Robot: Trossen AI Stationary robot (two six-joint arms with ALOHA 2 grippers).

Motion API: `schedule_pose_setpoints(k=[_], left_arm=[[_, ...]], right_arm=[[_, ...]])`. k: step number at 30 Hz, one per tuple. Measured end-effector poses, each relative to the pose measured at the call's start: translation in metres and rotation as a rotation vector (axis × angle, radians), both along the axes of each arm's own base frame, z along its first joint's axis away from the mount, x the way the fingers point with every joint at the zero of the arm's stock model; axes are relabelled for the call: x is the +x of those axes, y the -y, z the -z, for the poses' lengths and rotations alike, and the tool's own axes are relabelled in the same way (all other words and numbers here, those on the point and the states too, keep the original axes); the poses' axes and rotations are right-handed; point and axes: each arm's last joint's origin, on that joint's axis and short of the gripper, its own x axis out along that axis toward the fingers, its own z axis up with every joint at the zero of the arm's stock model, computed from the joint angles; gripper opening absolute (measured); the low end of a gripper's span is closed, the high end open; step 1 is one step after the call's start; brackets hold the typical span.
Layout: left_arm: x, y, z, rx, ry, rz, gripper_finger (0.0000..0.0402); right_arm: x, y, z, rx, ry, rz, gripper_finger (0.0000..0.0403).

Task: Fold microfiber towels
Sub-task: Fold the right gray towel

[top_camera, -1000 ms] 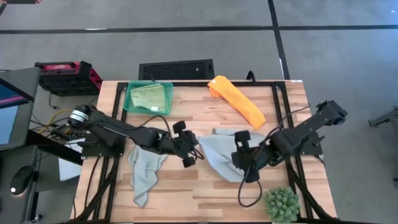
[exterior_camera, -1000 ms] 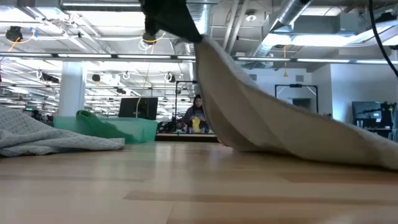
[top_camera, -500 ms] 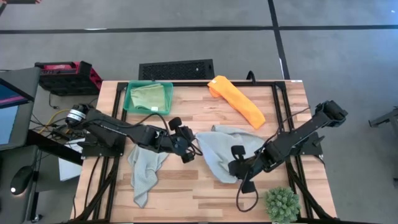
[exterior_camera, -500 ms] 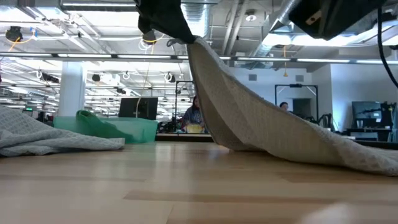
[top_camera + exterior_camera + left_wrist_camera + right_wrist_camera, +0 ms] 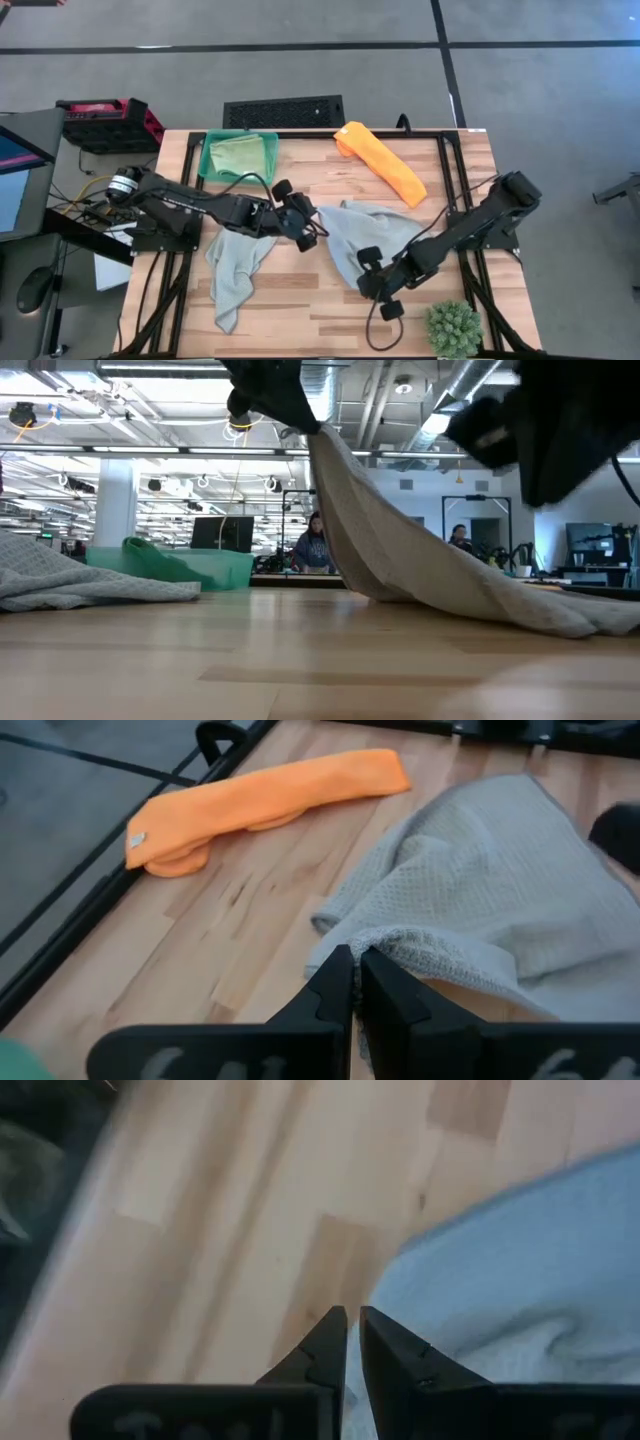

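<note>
Presently: a pale grey microfiber towel [image 5: 360, 240] at the table's [image 5: 300, 320] centre is lifted by one corner for spreading.

Detail: that towel drapes from its raised corner down to the wood; a second grey towel [image 5: 232, 275] lies crumpled to its left, the orange towel [image 5: 382, 162] rests rolled near the far edge, the light green towel [image 5: 238, 155] sits in the green tray [image 5: 208, 166]. Left gripper [image 5: 312, 232] has its fingers pinched shut on the raised corner. Right gripper [image 5: 366, 290] hovers at the towel's near edge, fingers nearly together, apparently holding nothing. Recommended: right gripper takes a free corner, both then draw apart evenly, keeping the cloth taut and low.
</note>
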Motion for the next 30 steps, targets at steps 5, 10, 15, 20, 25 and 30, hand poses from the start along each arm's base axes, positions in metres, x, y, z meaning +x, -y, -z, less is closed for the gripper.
schedule_pose_setpoints(k=[5, 10, 15, 20, 25, 30], left_arm=[[-0.002, -0.002, -0.004, 0.009, 0.004, 0.005, 0.0002], [-0.004, -0.003, -0.007, 0.010, 0.012, 0.003, 0.0002], [-0.005, -0.003, -0.008, 0.012, 0.018, 0.000, 0.0002], [-0.003, -0.003, -0.016, 0.016, 0.033, 0.002, 0.0002], [-0.002, -0.003, -0.026, 0.011, 0.062, 0.002, 0.0002], [0.000, -0.002, -0.036, -0.008, 0.091, 0.015, 0.0002]], right_arm=[[0.008, 0.006, 0.019, -0.028, -0.063, 0.030, 0.0056], [0.013, 0.013, 0.027, -0.042, -0.093, 0.057, 0.0054], [0.016, 0.017, 0.026, -0.039, -0.086, 0.070, 0.0061], [0.016, 0.017, 0.026, -0.043, -0.085, 0.066, 0.0093], [0.016, 0.016, 0.026, -0.039, -0.076, 0.064, 0.0147], [0.017, 0.016, 0.025, -0.034, -0.063, 0.065, 0.0185]])
